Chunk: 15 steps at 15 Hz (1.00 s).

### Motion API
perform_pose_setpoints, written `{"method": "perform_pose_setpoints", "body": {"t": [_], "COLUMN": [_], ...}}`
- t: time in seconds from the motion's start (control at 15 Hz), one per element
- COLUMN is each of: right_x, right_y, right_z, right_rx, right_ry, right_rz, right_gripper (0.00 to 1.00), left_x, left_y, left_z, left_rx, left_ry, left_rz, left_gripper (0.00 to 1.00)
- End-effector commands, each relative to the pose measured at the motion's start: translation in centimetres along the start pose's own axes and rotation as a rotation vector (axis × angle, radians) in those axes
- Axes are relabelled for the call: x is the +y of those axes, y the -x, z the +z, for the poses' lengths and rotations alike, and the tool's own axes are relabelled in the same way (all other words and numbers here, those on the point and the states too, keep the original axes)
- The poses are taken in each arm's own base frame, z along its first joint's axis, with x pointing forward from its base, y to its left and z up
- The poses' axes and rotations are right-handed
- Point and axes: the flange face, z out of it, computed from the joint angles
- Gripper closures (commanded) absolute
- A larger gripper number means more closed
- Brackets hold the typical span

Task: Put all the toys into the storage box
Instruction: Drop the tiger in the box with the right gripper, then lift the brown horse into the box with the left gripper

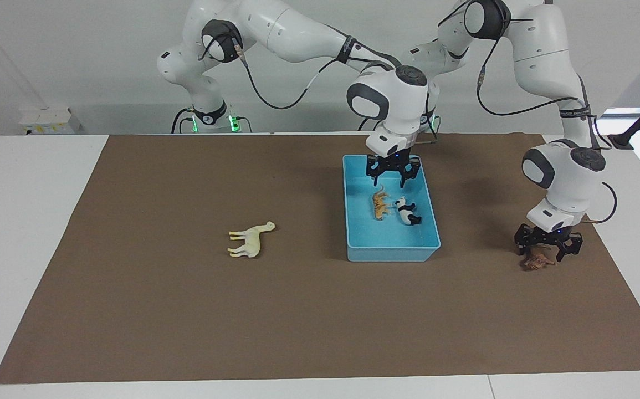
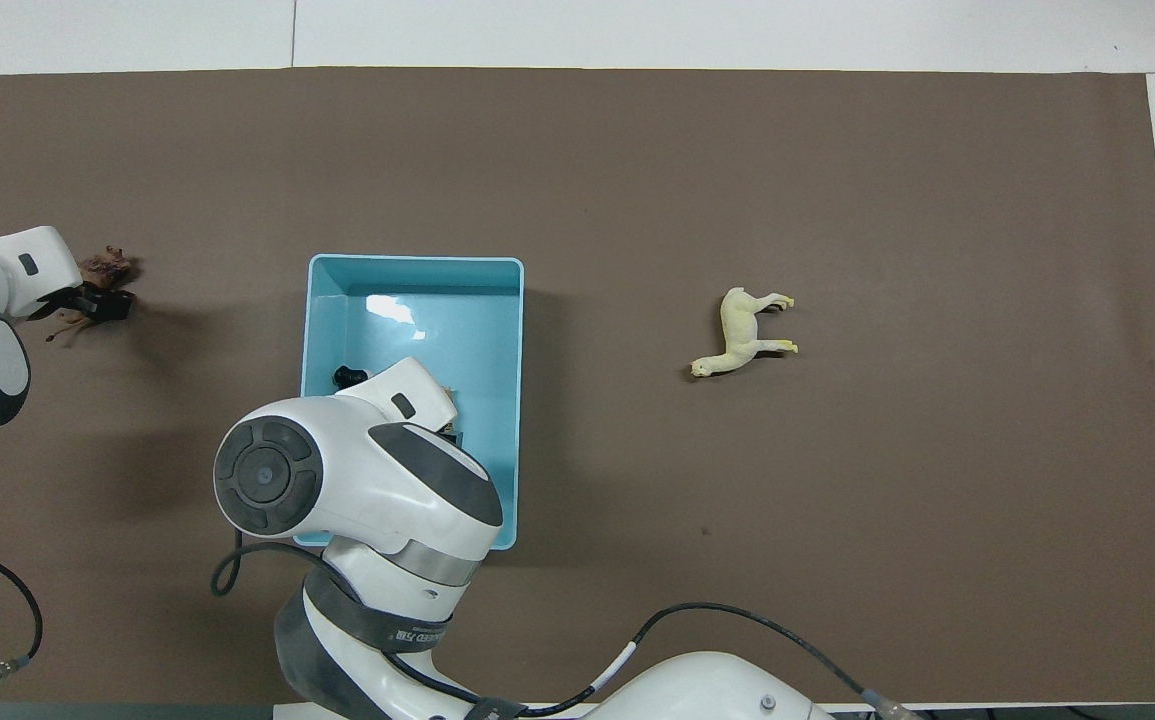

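The light blue storage box [image 1: 392,252] stands on the mat; it also shows in the overhead view [image 2: 417,266]. An orange tiger [image 1: 379,204] and a panda [image 1: 406,211] lie in it. My right gripper [image 1: 390,180] hangs open and empty over the box, above these two. My left gripper [image 1: 542,254] is down at the mat toward the left arm's end, open, fingers straddling the brown lion [image 1: 536,263], also seen from overhead [image 2: 105,266]. The cream camel [image 1: 250,239] lies on its side toward the right arm's end; it also shows from overhead [image 2: 742,335].
A brown mat [image 1: 187,321] covers most of the white table [image 1: 20,221]. Cables trail from both arms near their bases. In the overhead view the right arm's wrist [image 2: 357,480] hides most of the box's contents.
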Motion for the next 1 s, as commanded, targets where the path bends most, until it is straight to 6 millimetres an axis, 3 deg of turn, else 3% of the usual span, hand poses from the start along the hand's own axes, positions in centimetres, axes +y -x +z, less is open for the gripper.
{"method": "perform_pose_setpoints", "body": {"t": [0.0,0.13,0.33,0.53,0.73,0.8,0.93], "right_x": [3.4,7.7,15.9,23.7,31.0,32.5,35.6], "right_y": [-3.7,-8.1,-14.3,-18.1,-19.2,-19.1,-19.0], "right_z": [-3.8,-6.9,-9.5,-6.3,-0.8,0.7,3.2], "right_rx": [0.016,0.029,-0.003,-0.031,0.005,0.024,0.044], "right_ry": [0.053,0.073,0.139,0.181,0.128,0.106,0.082], "right_rz": [0.089,0.136,0.094,0.138,0.127,0.111,0.11], "right_gripper": [0.0,0.0,0.0,0.0,0.0,0.0,0.0], "left_x": [-0.1,0.1,0.2,0.4,0.0,-0.6,0.6], "left_y": [0.2,0.1,0.2,0.2,-0.6,-1.6,-4.9], "left_z": [0.0,0.1,0.1,0.2,-0.6,-1.8,-5.3], "left_rx": [0.023,0.022,0.017,0.012,-0.012,-0.027,-0.078], "left_ry": [-0.025,-0.022,-0.019,-0.015,-0.002,0.003,0.033], "left_rz": [0.019,0.022,0.018,0.016,-0.03,-0.057,-0.088], "left_gripper": [0.0,0.01,0.58,1.0,1.0,1.0,1.0]}}
